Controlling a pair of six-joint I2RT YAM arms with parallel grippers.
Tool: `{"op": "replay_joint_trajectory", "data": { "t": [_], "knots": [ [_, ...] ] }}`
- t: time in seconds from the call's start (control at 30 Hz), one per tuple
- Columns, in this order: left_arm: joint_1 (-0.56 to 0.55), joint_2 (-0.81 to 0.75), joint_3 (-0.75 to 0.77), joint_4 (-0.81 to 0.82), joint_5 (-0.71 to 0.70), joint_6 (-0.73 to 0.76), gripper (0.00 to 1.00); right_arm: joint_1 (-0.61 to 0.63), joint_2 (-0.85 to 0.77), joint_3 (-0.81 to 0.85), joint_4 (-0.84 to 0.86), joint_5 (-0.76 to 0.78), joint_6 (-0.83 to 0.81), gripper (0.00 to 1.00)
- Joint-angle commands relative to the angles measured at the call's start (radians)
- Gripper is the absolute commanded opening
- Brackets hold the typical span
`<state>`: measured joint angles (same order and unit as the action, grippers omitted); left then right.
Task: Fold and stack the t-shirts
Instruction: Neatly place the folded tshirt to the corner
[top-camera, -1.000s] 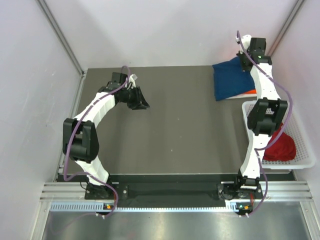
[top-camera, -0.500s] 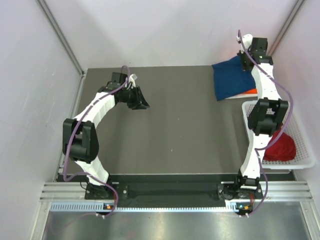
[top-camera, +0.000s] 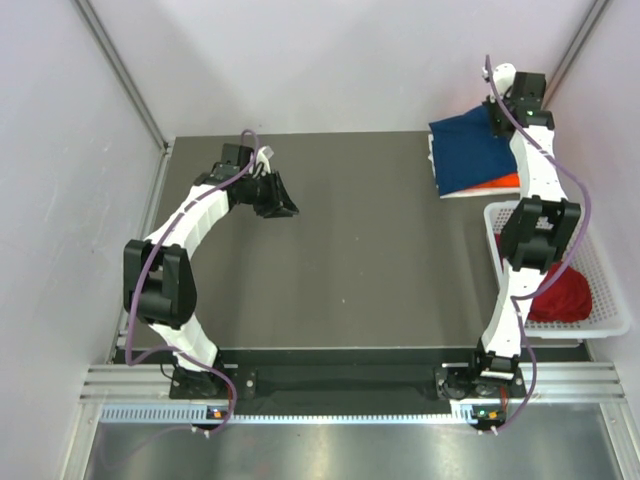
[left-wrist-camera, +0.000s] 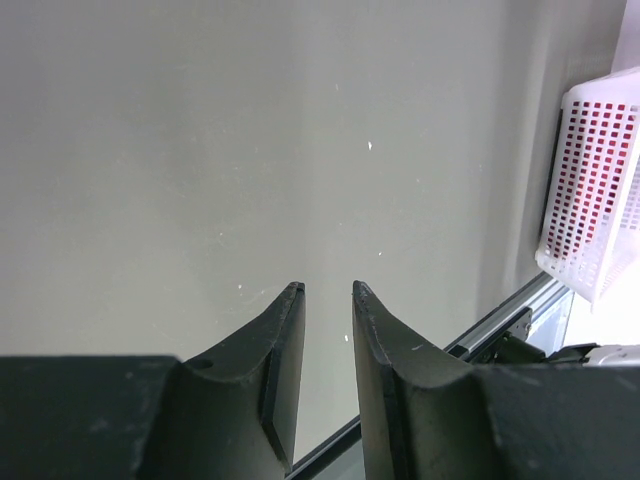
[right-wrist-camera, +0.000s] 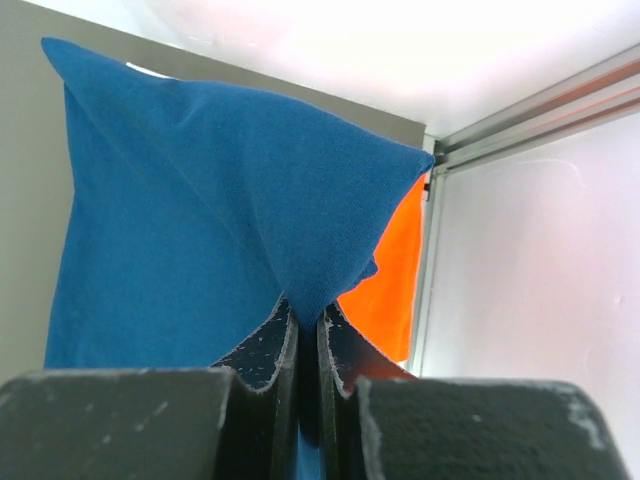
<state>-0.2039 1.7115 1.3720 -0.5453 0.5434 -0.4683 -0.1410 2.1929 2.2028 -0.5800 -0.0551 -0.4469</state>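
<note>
- at the far right corner of the dark grey flat table (top-camera: 360, 250), the right gripper (top-camera: 497, 108) (right-wrist-camera: 308, 325) is pinching a fold of the navy blue cloth t-shirt (top-camera: 472, 155) (right-wrist-camera: 190, 210). its jaws are pressing tight together on the cloth, which is pulling up into a peak at the tips.
- the navy shirt is lying over the bright orange-red cloth t-shirt (top-camera: 503, 183) (right-wrist-camera: 388, 285), which is peeking out along the near right edge.
- the dark red crumpled cloth t-shirt (top-camera: 562, 295) is sitting inside the white plastic lattice basket (top-camera: 592, 332) (left-wrist-camera: 595, 190) at the table's right side, partly hidden by the right arm.
- the left gripper (top-camera: 280, 197) (left-wrist-camera: 328, 290) is hanging over bare table at mid-left, well apart from the shirts. its jaws are standing a narrow gap apart and gripping nothing.
</note>
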Motion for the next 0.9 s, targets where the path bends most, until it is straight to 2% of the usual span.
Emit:
{"op": "replay_joint_trajectory", "data": {
  "t": [0.0, 0.2, 0.57, 0.63, 0.67, 0.7, 0.77, 0.8, 0.83, 0.87],
  "knots": [
    [-0.002, -0.049, -0.001, 0.028, 0.023, 0.008, 0.31, -0.032, 0.002, 0.092, 0.072, -0.009, -0.019, 0.00],
    [-0.002, -0.049, 0.001, 0.034, 0.030, 0.005, 0.31, -0.043, 0.057, 0.110, 0.078, -0.015, -0.027, 0.00],
    [-0.022, -0.047, -0.021, 0.045, 0.032, -0.001, 0.31, -0.068, 0.214, 0.149, 0.278, 0.023, -0.044, 0.01],
    [-0.032, -0.039, -0.028, 0.054, 0.039, -0.004, 0.31, -0.072, 0.266, 0.208, 0.289, 0.079, -0.056, 0.11],
    [-0.038, -0.038, -0.028, 0.054, 0.041, -0.004, 0.31, -0.075, 0.281, 0.224, 0.302, 0.090, -0.056, 0.20],
    [-0.049, -0.033, -0.031, 0.053, 0.041, -0.001, 0.31, -0.080, 0.294, 0.236, 0.330, 0.093, -0.047, 0.43],
    [-0.060, -0.026, -0.028, 0.053, 0.035, 0.000, 0.31, -0.080, 0.280, 0.216, 0.374, 0.115, -0.035, 0.59],
    [-0.068, -0.020, -0.025, 0.053, 0.033, 0.000, 0.32, -0.080, 0.254, 0.181, 0.405, 0.120, -0.018, 0.79],
    [-0.069, -0.020, -0.022, 0.051, 0.038, 0.000, 0.32, -0.078, 0.239, 0.169, 0.408, 0.121, -0.004, 0.88],
    [-0.071, -0.020, -0.016, 0.041, 0.039, 0.002, 0.32, -0.077, 0.200, 0.160, 0.404, 0.109, 0.010, 0.92]
  ]
}}
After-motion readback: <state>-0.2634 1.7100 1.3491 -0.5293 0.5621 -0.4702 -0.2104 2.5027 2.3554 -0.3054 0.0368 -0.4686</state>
